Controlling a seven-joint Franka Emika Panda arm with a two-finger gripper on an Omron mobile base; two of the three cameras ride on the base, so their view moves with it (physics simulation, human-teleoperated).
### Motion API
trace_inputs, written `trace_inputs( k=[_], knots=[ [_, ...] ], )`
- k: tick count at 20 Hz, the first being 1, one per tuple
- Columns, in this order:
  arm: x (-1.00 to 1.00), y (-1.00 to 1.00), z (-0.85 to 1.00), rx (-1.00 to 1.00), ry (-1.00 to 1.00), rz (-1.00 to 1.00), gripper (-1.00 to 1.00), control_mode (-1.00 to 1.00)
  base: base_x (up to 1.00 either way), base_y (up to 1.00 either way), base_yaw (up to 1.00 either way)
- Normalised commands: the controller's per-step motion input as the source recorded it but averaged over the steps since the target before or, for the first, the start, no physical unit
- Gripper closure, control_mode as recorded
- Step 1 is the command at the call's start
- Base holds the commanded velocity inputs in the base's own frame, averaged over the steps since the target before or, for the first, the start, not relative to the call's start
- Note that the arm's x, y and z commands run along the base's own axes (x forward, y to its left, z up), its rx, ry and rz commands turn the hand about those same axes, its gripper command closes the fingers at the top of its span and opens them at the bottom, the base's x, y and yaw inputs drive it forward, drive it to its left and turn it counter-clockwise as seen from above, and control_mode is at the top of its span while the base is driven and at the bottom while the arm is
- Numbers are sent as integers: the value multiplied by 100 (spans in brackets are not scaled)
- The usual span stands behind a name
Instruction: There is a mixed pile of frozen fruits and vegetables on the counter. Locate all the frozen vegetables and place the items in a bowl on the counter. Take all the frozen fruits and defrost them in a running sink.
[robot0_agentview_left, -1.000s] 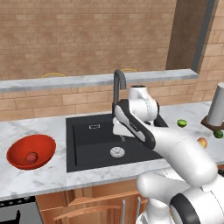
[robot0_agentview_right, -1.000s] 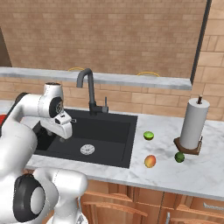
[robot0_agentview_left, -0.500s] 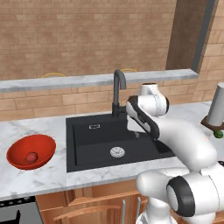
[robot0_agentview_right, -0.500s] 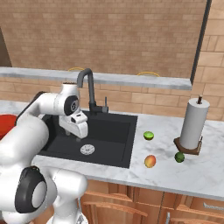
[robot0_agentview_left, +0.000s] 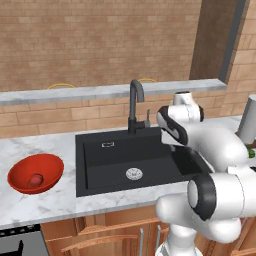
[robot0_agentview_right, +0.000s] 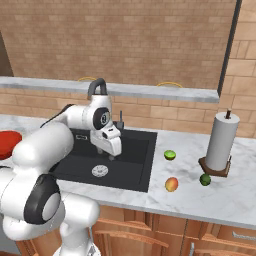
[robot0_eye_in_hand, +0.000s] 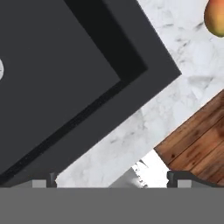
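**Red piece in the bowl, three pieces left beside the sink**

Black and matte, the sink (robot0_agentview_right: 107, 159) serves as the landmark. The gripper (robot0_agentview_right: 111, 148) hangs over the sink's right half, its jaws spread wide with nothing between them; in the hand view the two dark fingertips (robot0_eye_in_hand: 175, 176) stand well apart above the sink's corner and the white marble counter (robot0_eye_in_hand: 131, 131).

Just right of the sink, near its front corner, lies the orange-yellow fruit (robot0_agentview_right: 171, 184). A little further back on the same side sits the lime-green ball (robot0_agentview_right: 170, 155). Further right, against the base of the paper towel roll (robot0_agentview_right: 220, 142), rests the dark green piece (robot0_agentview_right: 205, 179). Left of the sink, the red bowl (robot0_agentview_left: 22, 167) holds one dull red piece (robot0_agentview_left: 34, 180).

My reading: one vegetable is delivered and the empty gripper is on its way to the next pick. That move calls for a reach rightwards, descending over one small round piece and closing squarely so it does not roll away. No water shows at the faucet (robot0_agentview_left: 135, 102).
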Motion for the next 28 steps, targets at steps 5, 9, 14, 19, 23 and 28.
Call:
trace_inputs(
  k=[5, 9, 14, 19, 23, 28],
  knots=[
    [22, -73, -12, -3, 6, -10, -100, -100, 0, 0, 0],
    [5, -76, 5, 3, 2, -11, -100, -100, 0, 0, 0],
    [0, -75, 7, 5, -4, -7, -100, -100, 0, 0, 0],
    [0, -69, -2, 3, -8, 0, -100, -100, 0, 0, 0],
    [1, -52, -9, -1, -11, 1, -100, -100, 0, 0, 0],
    [-1, -33, 0, -12, -17, 5, -100, -100, 0, 0, 0]
  ],
)
